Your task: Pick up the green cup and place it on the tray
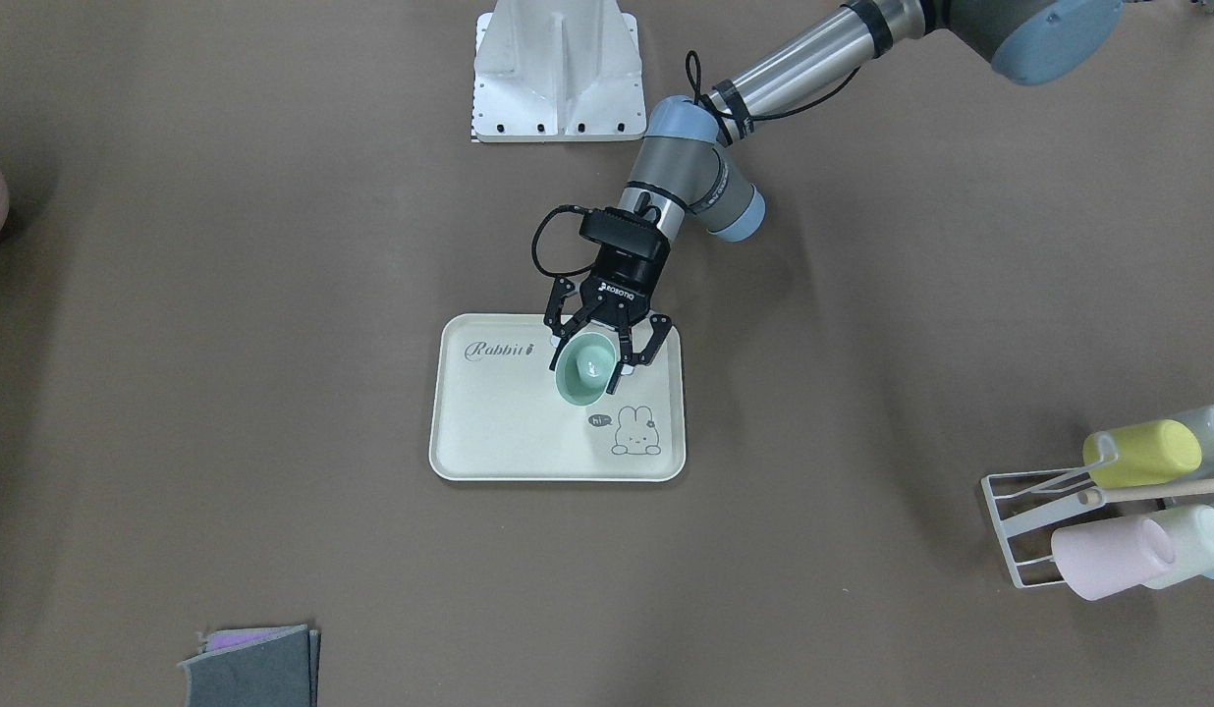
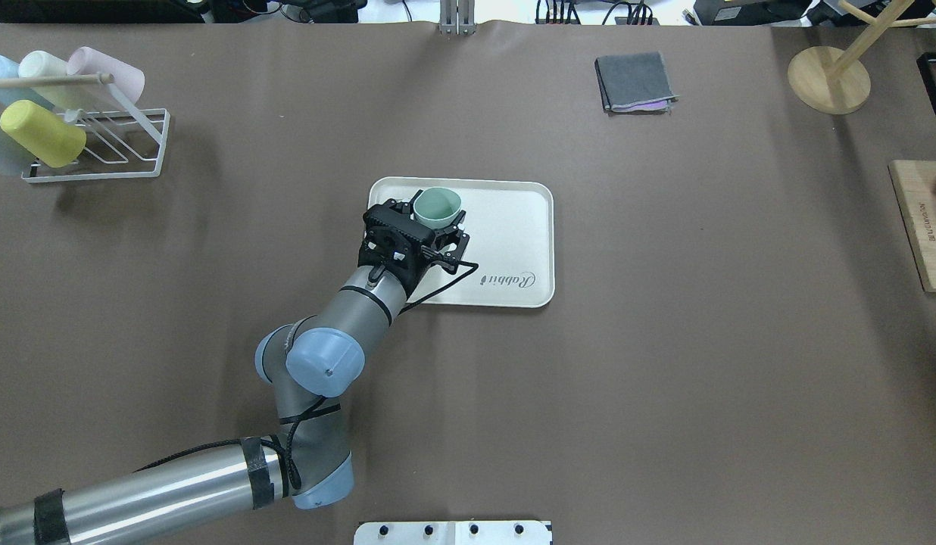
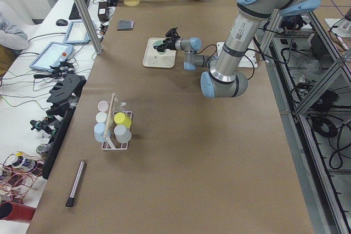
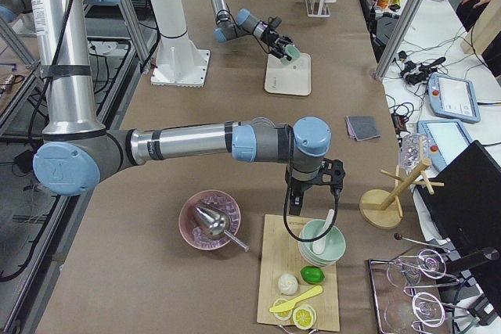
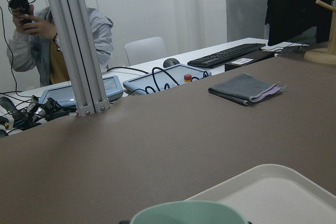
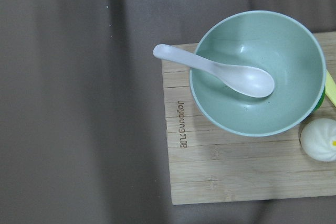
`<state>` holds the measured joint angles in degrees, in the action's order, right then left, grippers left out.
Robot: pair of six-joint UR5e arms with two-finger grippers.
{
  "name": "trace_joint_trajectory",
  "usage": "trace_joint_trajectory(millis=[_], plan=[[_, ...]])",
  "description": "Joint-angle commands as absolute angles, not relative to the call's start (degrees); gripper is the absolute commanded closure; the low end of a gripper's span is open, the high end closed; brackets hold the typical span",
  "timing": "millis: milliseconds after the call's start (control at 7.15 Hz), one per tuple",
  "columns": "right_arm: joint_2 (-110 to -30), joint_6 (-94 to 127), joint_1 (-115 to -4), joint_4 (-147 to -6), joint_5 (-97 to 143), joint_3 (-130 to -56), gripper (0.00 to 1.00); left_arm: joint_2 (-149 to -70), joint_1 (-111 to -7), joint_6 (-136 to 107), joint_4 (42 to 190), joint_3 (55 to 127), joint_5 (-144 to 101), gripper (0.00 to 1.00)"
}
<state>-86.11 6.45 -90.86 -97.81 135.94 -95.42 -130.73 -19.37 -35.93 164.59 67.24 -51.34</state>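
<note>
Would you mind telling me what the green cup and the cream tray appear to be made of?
The green cup: probably matte plastic, judging by its uniform sage colour and soft sheen. The tray: likely plastic or melamine, given its smooth cream surface and moulded rounded rim.

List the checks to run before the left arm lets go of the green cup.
1. green cup between the fingers of the left gripper: ok.
2. Cup inside the rim of the tray: ok.
3. Cup upright: not ok, it looks tilted in the front-facing view.
4. Cup base resting on the tray: cannot tell.
5. Tray bare around the cup, only its print showing: ok.
6. right gripper well away from the tray, above the green bowl: ok.
</note>
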Motion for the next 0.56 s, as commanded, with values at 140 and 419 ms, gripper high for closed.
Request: trace_joint_trajectory(millis=[140, 419], plan=[[-86.7, 6.3, -90.6, -97.7, 134.8, -96.6, 0.0, -131.2, -19.0, -36.9, 164.4, 66.0, -51.2, 0.24], [-86.3, 6.4, -90.6, -97.7, 133.0, -96.8, 0.0, -131.1, -19.0, -36.8, 164.4, 65.6, -51.2, 0.22]])
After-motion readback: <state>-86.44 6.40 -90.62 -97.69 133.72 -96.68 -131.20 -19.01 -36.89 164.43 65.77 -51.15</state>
